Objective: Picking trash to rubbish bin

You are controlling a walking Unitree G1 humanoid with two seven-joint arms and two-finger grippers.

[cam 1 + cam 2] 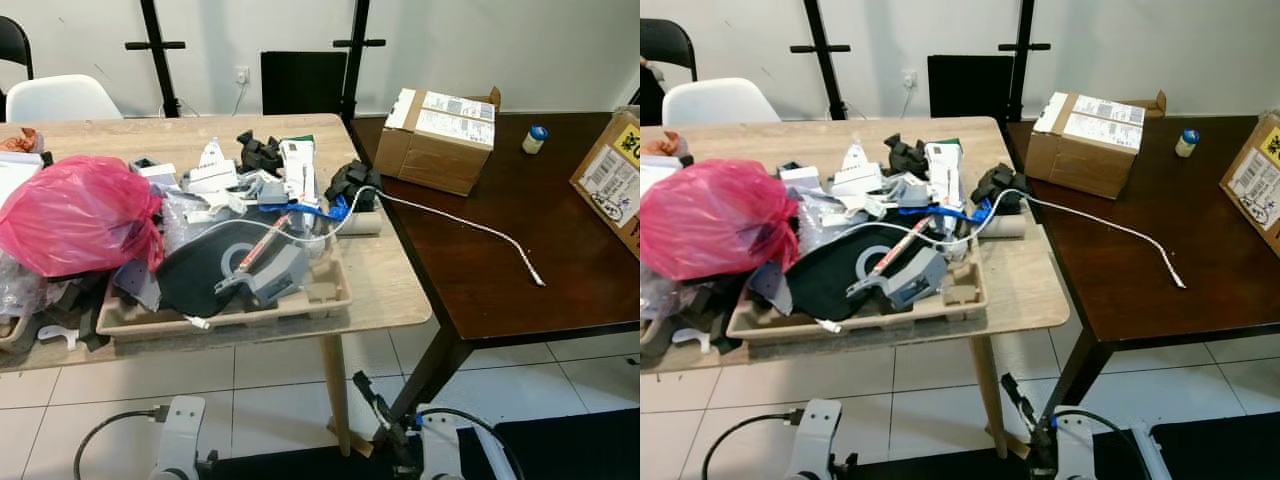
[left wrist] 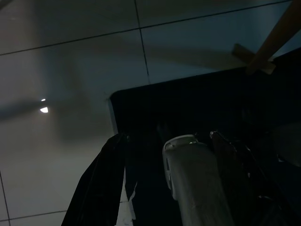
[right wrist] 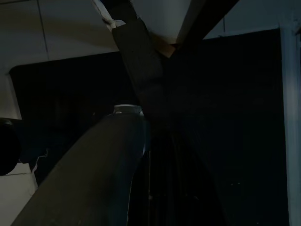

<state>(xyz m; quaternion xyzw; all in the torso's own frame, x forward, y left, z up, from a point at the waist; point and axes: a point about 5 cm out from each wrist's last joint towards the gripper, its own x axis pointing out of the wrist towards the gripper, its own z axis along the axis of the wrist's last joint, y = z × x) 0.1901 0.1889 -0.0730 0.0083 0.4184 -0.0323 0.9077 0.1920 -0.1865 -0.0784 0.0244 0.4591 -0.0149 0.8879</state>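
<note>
Trash lay heaped on the light wooden counter: a pink plastic bag beside a cardboard tray of scraps and a white cable, all within forward reach. Both arms hung low near the floor, presumably idle; whether the left gripper or right gripper was wide or narrow could not be told.

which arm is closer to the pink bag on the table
Left. The left arm hangs low below the table edge, nearer the pink bag; the right arm hangs further right, by the dark table's leg.
</note>
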